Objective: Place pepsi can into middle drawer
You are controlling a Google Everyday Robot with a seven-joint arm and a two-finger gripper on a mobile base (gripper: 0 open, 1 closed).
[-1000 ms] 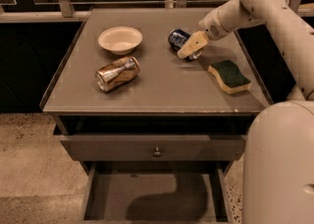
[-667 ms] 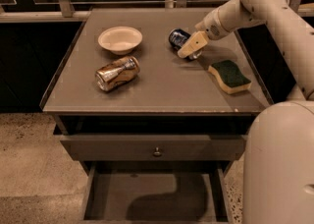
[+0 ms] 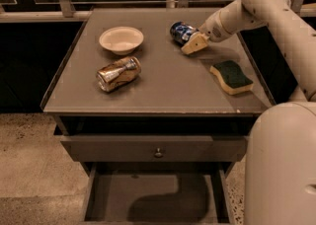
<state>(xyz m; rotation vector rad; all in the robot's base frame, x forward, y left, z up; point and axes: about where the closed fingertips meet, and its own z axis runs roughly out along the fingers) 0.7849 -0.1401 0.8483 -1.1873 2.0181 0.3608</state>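
The pepsi can (image 3: 180, 30) is laid on its side on the worktop (image 3: 163, 86). The pincer (image 3: 192, 42) is seen touching the can's right side; closure cannot be told.

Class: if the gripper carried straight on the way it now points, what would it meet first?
Most likely the pepsi can, lying just off the tip of the gripper, toward the back of the table. Whether they already touch is unclear.
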